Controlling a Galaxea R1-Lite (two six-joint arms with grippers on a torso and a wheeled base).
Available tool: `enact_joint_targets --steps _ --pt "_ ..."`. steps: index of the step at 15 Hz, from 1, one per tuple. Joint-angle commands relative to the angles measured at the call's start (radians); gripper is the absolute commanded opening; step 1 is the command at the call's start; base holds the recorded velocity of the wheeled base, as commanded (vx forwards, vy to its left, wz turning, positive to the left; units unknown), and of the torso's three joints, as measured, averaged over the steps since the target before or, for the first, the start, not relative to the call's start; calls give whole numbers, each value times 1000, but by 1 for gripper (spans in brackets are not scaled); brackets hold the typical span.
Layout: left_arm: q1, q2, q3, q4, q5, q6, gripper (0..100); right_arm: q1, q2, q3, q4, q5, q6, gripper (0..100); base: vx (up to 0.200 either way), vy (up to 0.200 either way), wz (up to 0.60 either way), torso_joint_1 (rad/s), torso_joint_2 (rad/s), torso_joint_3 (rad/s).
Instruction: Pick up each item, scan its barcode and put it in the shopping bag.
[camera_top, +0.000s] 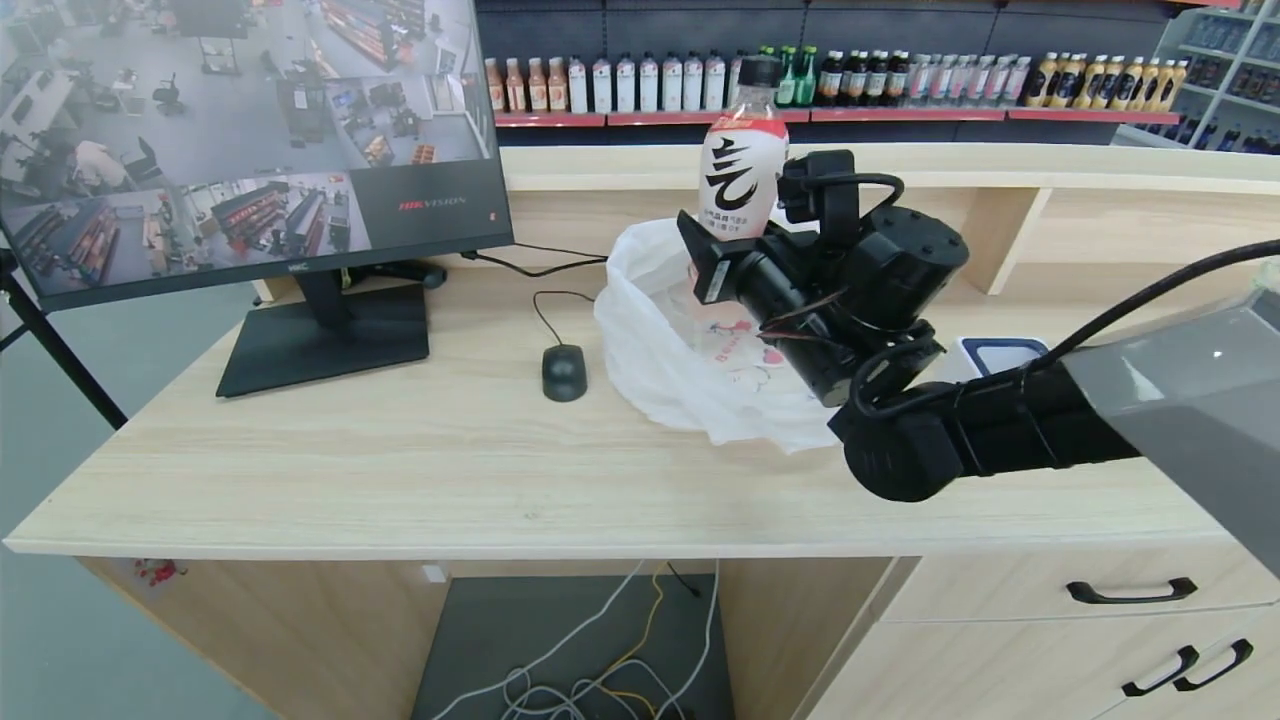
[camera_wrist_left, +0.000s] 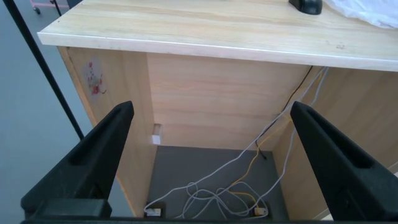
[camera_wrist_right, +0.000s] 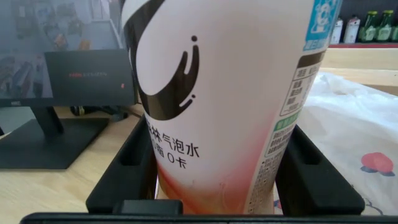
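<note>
One bottle (camera_top: 742, 170) clamped upright in right gripper (camera_top: 730, 262) by shopping bag (camera_top: 650, 350), left wrist view adds left gripper (camera_wrist_left: 211, 143) gaping

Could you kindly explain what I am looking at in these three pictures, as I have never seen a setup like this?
This is a two-armed robot at a wooden shop counter. The wide picture comes from a camera on its head, looking down at the counter. The other two come from cameras on its wrists, each looking out along that arm's claw. On the counter are a monitor, a computer mouse and a white shopping bag. The right claw is shut on a drink bottle, held upright by the bag; its wrist view shows the label close up. The left claw is open and empty, low in front of the counter, facing the cables underneath.
</note>
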Motion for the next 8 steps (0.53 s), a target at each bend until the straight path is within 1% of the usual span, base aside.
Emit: enact_joint_targets --steps 1,8 --pt "0 0 0 0 0 0 100 -16 62 -31 -2 -2 -3 0 0 0 0 0 0 0" --pt "0 0 0 0 0 0 100 -25 151 -98 -2 -7 -5 0 0 0 0 0 0 0"
